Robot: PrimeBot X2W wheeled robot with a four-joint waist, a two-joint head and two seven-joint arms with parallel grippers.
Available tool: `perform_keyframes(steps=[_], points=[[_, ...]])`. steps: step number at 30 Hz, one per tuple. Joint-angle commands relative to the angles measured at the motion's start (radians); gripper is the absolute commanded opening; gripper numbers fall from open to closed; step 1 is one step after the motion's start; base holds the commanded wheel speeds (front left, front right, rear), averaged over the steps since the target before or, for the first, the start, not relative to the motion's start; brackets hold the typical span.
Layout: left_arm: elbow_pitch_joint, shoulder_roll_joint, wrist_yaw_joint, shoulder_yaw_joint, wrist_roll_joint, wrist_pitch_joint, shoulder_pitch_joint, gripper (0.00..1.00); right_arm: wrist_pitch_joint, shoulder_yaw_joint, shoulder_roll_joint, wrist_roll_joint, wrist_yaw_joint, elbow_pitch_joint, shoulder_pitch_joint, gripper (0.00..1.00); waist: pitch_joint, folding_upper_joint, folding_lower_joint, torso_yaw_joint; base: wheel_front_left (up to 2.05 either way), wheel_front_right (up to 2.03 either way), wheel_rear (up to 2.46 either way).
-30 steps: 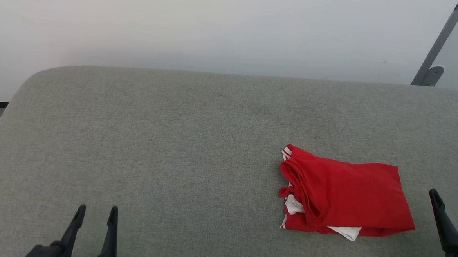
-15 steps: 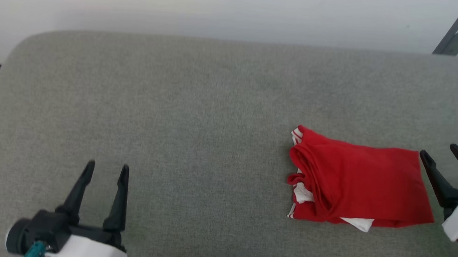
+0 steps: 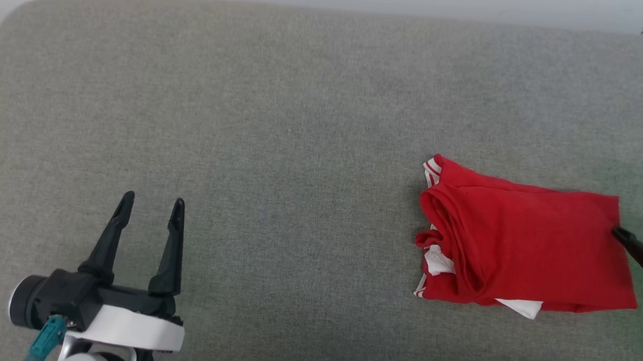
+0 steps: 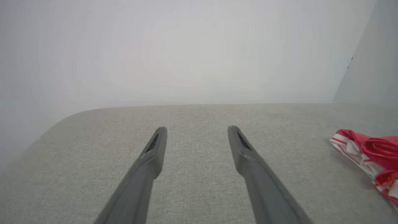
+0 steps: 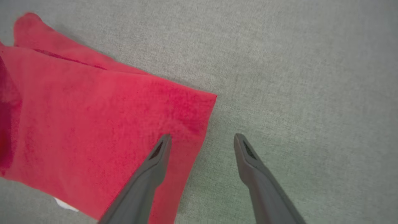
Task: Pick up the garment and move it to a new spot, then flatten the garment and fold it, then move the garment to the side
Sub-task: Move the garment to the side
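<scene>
From where I stand, the bright red soft fabric garment (image 3: 521, 246) lies loosely folded on the grey fabric-covered table (image 3: 302, 119), out toward 3 o'clock from the table's middle. Its bunched end, with white panels and striped trim, faces 9 o'clock, and its straighter red edge faces 3 o'clock. The right end effector (image 3: 637, 225) is at that straight edge with its two dark fingers spread apart and nothing between them. In the right wrist view, the right end effector (image 5: 202, 137) has one finger over the red cloth (image 5: 93, 130) and the other over bare table; I cannot tell whether either touches. The left end effector (image 3: 153, 199) sits well apart at about 8 o'clock, fingers also spread and empty. The garment (image 4: 370, 152) shows off at 3 o'clock in the left wrist view. This cloth looks light, limp and layered, so I judge it will sag and fall open when lifted. Pinching only the top layer would likely peel the fold apart. The best hold seems to be that 3 o'clock edge, taken deep enough to catch every layer, with the left end effector brought over to the 9 o'clock end for support.
</scene>
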Motion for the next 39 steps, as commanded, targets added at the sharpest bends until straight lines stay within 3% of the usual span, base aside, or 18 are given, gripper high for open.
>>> perform_keyframes(steps=[1, 12, 16, 17, 19, 20, 29, 39], points=[[-0.001, 0.002, -0.001, 0.0, -0.005, -0.005, -0.018, 1.0, 0.007, 0.001, 0.001, 0.004, 0.0, -0.003, -0.004, 1.0, 0.008, -0.0001, 0.0001, 0.002, 0.0, 0.0, 0.0], [0.0, 0.02, 0.0, -0.044, -0.035, -0.006, -0.059, 1.0, 0.303, 0.049, 0.037, 0.059, 0.0, 0.008, -0.012, 1.0, 0.078, -0.0001, 0.0001, 0.014, 0.0, 0.0, 0.0], [0.001, 0.025, 0.0, -0.051, -0.035, -0.006, -0.07, 1.0, 0.339, 0.043, 0.061, 0.044, 0.0, 0.005, -0.033, 0.98, 0.094, -0.0001, 0.0001, 0.018, 0.0, 0.0, 0.0], [0.002, 0.026, 0.0, -0.054, -0.036, -0.006, -0.074, 1.0, 0.345, 0.042, 0.066, 0.04, 0.0, 0.006, -0.035, 0.81, 0.097, -0.0001, 0.0001, 0.019, 0.0, 0.0, 0.0], [-0.003, 0.028, 0.0, -0.064, -0.039, -0.006, -0.08, 1.0, 0.349, 0.034, 0.076, 0.032, 0.0, 0.007, -0.038, 0.11, 0.102, -0.0001, 0.0001, 0.02, 0.0, 0.0, 0.0], [-0.001, 0.029, 0.0, -0.064, -0.04, -0.006, -0.077, 1.0, 0.352, 0.029, 0.08, 0.031, 0.0, 0.009, -0.039, 0.0, 0.104, -0.0001, 0.0001, 0.02, 0.0, 0.0, 0.0], [0.014, 0.041, 0.0, -0.08, -0.052, -0.005, -0.072, 1.0, 0.28, -0.043, 0.104, 0.016, -0.001, -0.016, -0.033, 0.0, 0.091, -0.0001, 0.0001, 0.001, 0.0, 0.0, 0.0], [0.023, 0.103, 0.0, -0.116, -0.063, -0.005, -0.112, 1.0, 0.148, -0.164, 0.078, 0.029, -0.001, -0.04, 0.0, 0.0, 0.081, -0.0001, 0.0001, -0.113, 0.0, 0.0, 0.0]])
